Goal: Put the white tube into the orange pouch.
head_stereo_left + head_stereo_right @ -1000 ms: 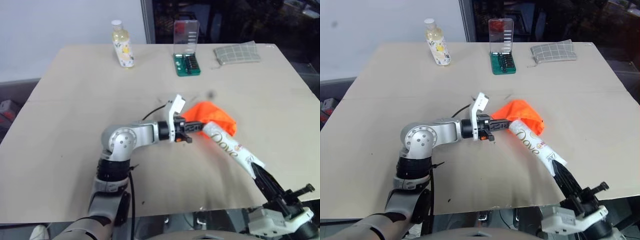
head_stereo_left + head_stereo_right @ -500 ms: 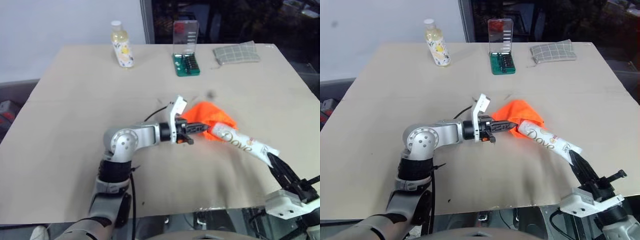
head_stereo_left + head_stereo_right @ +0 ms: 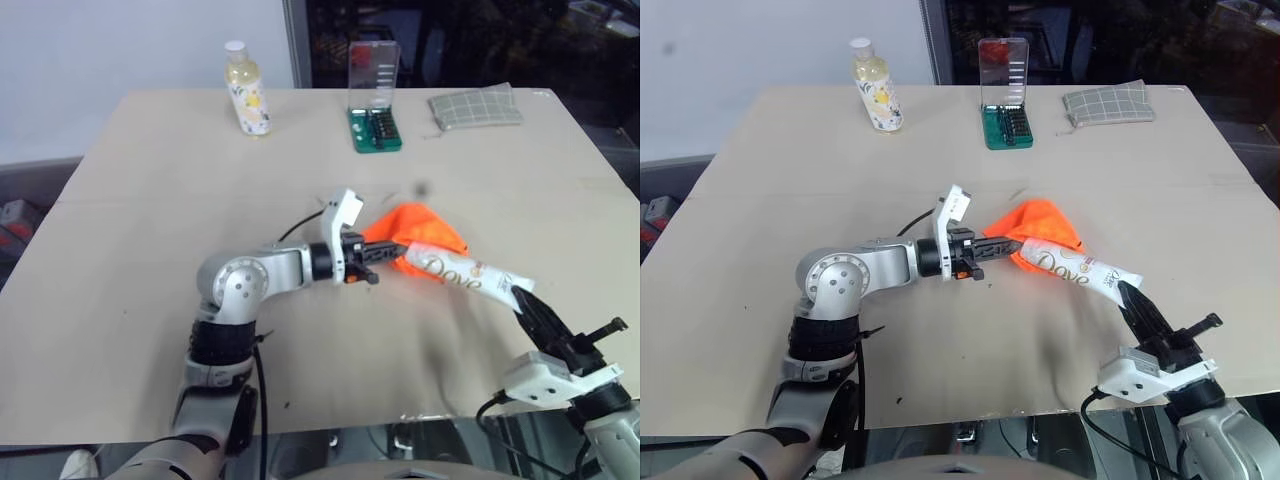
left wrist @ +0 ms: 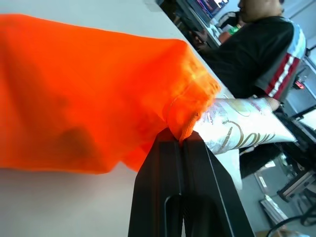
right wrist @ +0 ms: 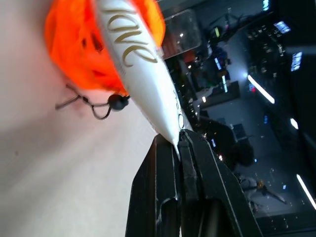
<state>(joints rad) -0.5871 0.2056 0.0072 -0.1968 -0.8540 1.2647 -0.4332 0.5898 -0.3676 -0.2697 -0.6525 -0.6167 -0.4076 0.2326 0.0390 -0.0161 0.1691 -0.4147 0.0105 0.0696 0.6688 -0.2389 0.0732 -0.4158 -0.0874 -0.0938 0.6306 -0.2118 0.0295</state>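
Two grippers are cooperating above the table (image 3: 150,200): the left gripper (image 3: 384,251), jaws pinching the pouch (image 3: 420,227) rim, is keeping the mouth raised, while the right gripper (image 3: 528,303), jaws clamping the tube (image 3: 455,272) tail, is feeding its cap end inside

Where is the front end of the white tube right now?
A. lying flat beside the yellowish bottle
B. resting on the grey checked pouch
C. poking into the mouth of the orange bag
C: the flat white squeeze tube, pinched at its tail by the right tool, has its front end inside the bright orange fabric pouch, whose rim the left tool holds.
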